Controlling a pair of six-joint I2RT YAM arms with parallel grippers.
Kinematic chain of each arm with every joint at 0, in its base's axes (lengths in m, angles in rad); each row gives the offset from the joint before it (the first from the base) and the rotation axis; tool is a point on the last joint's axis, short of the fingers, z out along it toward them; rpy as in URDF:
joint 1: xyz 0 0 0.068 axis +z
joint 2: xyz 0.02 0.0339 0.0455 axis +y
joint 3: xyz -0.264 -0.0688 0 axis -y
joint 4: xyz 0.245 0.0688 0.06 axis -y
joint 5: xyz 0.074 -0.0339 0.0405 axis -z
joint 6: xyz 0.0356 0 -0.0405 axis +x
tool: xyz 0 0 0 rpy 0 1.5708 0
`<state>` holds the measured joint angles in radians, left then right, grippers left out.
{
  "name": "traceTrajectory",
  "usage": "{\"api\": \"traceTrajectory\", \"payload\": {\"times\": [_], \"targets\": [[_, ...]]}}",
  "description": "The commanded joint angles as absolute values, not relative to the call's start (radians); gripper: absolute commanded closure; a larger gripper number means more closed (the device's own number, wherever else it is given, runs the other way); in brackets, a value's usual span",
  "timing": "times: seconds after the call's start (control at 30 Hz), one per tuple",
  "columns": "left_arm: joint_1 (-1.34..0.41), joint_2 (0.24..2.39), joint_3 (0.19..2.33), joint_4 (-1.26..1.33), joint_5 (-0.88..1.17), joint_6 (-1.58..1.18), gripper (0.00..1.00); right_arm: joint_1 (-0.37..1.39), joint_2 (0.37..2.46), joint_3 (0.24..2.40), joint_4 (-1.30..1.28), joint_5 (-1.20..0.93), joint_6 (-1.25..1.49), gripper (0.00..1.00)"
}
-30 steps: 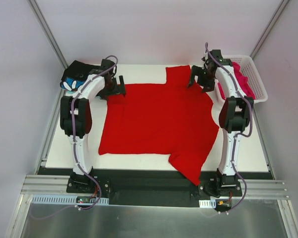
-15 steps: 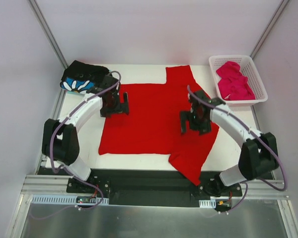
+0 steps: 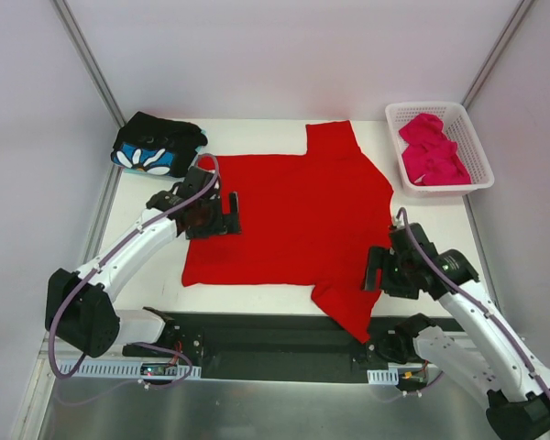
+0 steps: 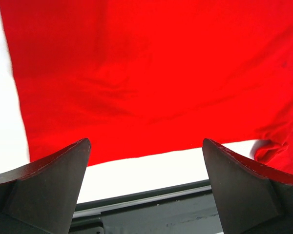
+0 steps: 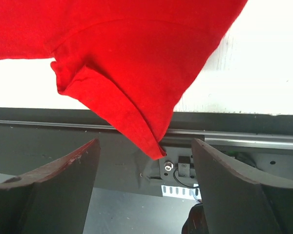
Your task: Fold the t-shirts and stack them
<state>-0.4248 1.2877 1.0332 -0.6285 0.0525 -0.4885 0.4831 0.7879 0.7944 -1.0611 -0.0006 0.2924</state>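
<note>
A bright red t-shirt (image 3: 293, 215) lies spread flat on the white table (image 3: 156, 275). Its near sleeve (image 3: 350, 310) hangs over the front edge. My left gripper (image 3: 222, 213) is open above the shirt's left edge, and its wrist view shows red cloth (image 4: 151, 73) ahead of the empty left gripper (image 4: 145, 146). My right gripper (image 3: 378, 270) is open beside the near sleeve. From the right wrist, the sleeve's tip (image 5: 136, 97) hangs down between the spread fingers of the right gripper (image 5: 145, 142), ungripped. A folded black flower-print t-shirt (image 3: 156, 147) rests at the back left. A magenta t-shirt (image 3: 433, 151) lies in the basket.
The white lattice basket (image 3: 481, 174) stands at the back right corner. A black rail (image 3: 275, 335) with both arm bases runs along the table's near edge. Grey enclosure walls and metal posts close in both sides.
Both grippers have come toward the near edge. The right one travelled from beside the basket, across the red shirt, to the near sleeve. The left one moved a short way down the shirt's left edge.
</note>
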Motion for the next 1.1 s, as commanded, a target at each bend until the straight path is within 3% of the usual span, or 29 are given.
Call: {"api": "traceTrajectory", "payload": {"times": [0.0,0.33,0.73,1.07], "targets": [[-0.472,1.281,0.991,-0.634,0.060,-0.540,0.01,0.508,0.726,0.738,-1.152,-0.041,0.382,0.21],[-0.540,1.267,0.954,-0.640,0.026,-0.587,0.01,0.594,0.597,0.652,-1.209,-0.083,0.463,0.26],[-0.569,1.281,0.988,-0.667,0.014,-0.600,0.01,0.735,0.779,0.680,-1.172,-0.089,0.456,0.26],[-0.571,1.290,1.014,-0.678,0.015,-0.595,0.01,0.983,0.917,0.709,-1.152,-0.063,0.551,0.29]]}}
